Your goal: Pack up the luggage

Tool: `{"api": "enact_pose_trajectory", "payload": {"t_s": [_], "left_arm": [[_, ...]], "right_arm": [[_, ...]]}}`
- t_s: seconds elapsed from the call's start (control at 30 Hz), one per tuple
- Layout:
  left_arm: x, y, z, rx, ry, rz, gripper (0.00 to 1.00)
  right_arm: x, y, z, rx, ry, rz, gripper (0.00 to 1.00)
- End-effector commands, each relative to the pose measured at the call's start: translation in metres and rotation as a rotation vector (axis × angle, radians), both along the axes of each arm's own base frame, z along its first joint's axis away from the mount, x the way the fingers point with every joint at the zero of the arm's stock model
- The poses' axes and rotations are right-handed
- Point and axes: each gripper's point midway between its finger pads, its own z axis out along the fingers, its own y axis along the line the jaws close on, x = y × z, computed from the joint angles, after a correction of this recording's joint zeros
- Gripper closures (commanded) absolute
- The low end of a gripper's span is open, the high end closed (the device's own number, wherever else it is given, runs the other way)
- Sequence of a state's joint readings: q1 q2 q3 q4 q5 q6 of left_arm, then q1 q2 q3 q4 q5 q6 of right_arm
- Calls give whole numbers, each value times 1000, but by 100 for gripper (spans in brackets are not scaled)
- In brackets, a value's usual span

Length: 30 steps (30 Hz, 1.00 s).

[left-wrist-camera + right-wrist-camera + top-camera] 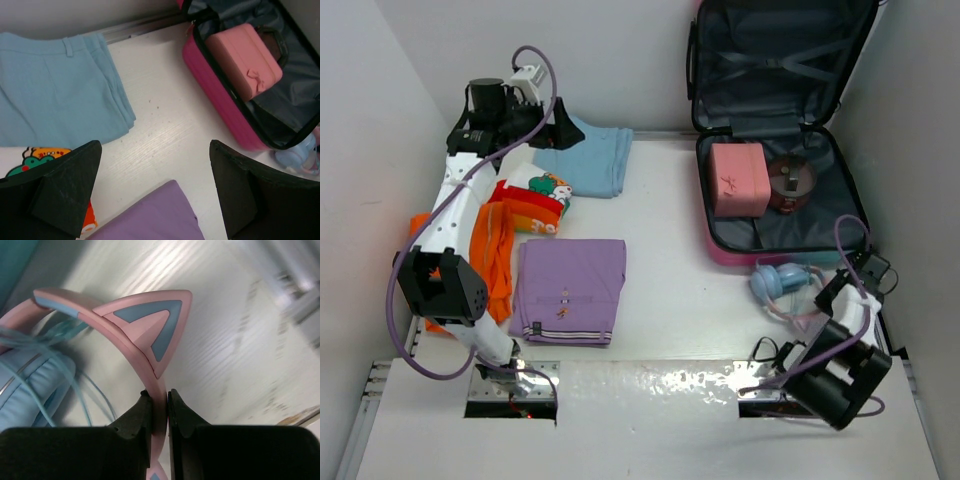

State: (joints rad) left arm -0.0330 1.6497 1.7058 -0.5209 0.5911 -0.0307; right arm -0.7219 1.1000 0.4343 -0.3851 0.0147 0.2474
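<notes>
Start well to the left of the luggage (722, 256): an orange garment (496, 262) lies bunched there, with a cartoon-print top (536, 200) and a folded purple garment (570, 290) between it and the luggage. Your left gripper (563, 124) hangs over the folded light-blue trousers (590, 160), also left of the luggage, with its jaws spread wide and nothing between them; a careless sweep from there would likely pass well above the trousers and the purple piece. The luggage itself lies open on the counter (670, 270) at the far right, lid propped up behind it, and the base already holds a small pink case (740, 180) with a dark round item (792, 180) just right of that. Just outside the luggage's near wall lie the cat-ear headphones (778, 282), and your right gripper (159, 401) is pinching their thin pink headband. That pinch is narrow and sits off to one side, so in my judgement the padded cups could swing and twist the band out as you lift. The loose turquoise cable (91, 396) could catch on the luggage wall or trail outside it. Free room inside looks tight, so a low pass may knock the pink case.
</notes>
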Motion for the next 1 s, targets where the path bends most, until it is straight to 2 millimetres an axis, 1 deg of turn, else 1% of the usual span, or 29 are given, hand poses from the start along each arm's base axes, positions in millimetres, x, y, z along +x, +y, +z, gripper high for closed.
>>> {"api": "enact_pose_trajectory", "payload": {"t_s": [0.0,0.1,0.23,0.27,0.3,0.37,0.4,0.53,0.63,0.67,0.73,0.77,0.8,0.83,0.87,0.9,0.93,0.97], "left_arm": [[13,-5,49,-77,-143,-17,15],[19,-8,60,-104,-179,-26,15],[22,-11,65,-126,-199,-39,15],[23,-12,66,-128,-204,-44,15],[23,-12,65,-128,-204,-44,15],[24,-12,62,-132,-197,-46,15],[25,-13,61,-133,-195,-47,15],[27,-12,56,-136,-179,-45,15],[29,-10,54,-143,-170,-36,15],[30,-10,53,-144,-167,-37,15],[30,-9,52,-149,-157,-33,15],[31,-9,51,-151,-155,-32,15],[31,-9,51,-150,-155,-31,15],[31,-8,51,-150,-155,-29,16],[31,-7,50,-149,-152,-28,16],[30,-7,50,-144,-154,-30,15],[31,-6,48,-140,-151,-26,16],[30,-5,48,-138,-149,-23,15]], "right_arm": [[15,34,20,87,-68,77,100],[17,44,33,86,-80,139,100],[24,68,43,127,-104,267,100],[29,75,49,145,-125,303,100],[28,84,51,153,-116,343,100],[30,90,56,142,-116,392,100],[31,100,59,156,-120,443,100],[30,126,63,211,-110,557,100],[45,138,83,213,-202,600,100],[57,138,97,193,-259,608,100],[70,133,113,175,-292,584,100],[81,127,133,141,-319,579,100],[87,122,142,121,-316,566,100],[92,112,141,97,-278,542,100],[106,105,161,60,-317,535,100],[114,101,168,45,-331,518,100],[128,90,180,12,-347,486,100],[138,85,188,-3,-364,466,100]]}}
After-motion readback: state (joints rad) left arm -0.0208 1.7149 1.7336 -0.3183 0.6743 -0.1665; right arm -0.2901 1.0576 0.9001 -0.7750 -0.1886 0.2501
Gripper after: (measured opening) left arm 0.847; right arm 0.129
